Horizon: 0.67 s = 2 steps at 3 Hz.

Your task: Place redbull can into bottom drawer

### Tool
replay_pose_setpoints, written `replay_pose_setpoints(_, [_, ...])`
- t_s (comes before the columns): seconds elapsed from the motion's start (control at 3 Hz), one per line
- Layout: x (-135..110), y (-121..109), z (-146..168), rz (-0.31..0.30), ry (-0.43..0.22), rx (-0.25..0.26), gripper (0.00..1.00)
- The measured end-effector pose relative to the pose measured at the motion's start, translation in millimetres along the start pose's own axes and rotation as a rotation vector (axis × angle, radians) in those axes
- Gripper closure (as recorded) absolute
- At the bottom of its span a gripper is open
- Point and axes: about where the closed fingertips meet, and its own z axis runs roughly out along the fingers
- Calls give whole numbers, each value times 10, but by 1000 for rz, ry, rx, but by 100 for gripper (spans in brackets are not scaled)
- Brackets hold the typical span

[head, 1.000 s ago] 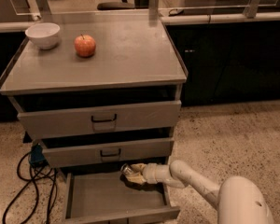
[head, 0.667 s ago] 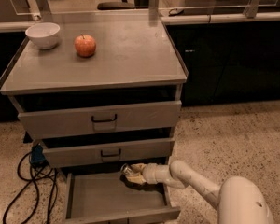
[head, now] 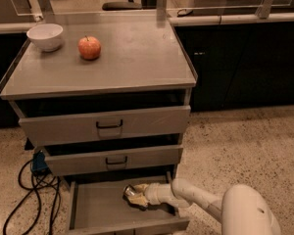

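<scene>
The arm [head: 198,199] is smooth, off-white and tubular, with a ringed collar near the wrist. It widens into a large rounded white housing [head: 245,214] that bears a couple of small dark marks. The yellowish-tan pincer [head: 137,196] is inside the open bottom drawer [head: 95,207], low over its floor.

The pincer [head: 138,198] grips the redbull can [head: 131,193] inside the open bottom drawer [head: 95,205].

Single view, set high in front of the cabinet [head: 137,58], looking down and forward at its top and three drawer fronts from fairly near. Arm [head: 201,199] entering at lower right, gripper [head: 137,197] low in frame inside the open bottom drawer [head: 98,207].
</scene>
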Motion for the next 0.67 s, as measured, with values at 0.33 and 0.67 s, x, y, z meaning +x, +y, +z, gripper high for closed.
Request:
replay_pose_setpoints(0.33, [99,4,83,24,17,-13,100])
replay_pose_setpoints(0.67, [101,1,88,24,18,-13,100])
